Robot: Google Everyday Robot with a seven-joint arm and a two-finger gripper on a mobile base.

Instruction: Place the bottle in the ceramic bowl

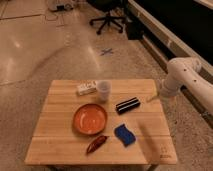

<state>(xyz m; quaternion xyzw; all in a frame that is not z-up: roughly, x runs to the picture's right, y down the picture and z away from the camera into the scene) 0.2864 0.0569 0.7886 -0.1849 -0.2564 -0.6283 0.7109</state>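
Tool [153, 98] well above the table at one side edge, released, holding nothing. Nearest thing to it: black bar [127, 105], not touching. Bottle [86, 88] lies flat, well apart from the tool, on the far side of the cup [103, 90] and just beside it. Ceramic bowl [76, 120] sits beyond the bar. Blue sponge [124, 135] and red pepper-shaped thing [96, 144] lie near the bowl.

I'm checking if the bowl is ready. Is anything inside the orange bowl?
Nothing shows inside the ceramic bowl; its whole floor is visible. The bottle lies behind it, beside the cup. The end effector hovers at the right edge of the table.
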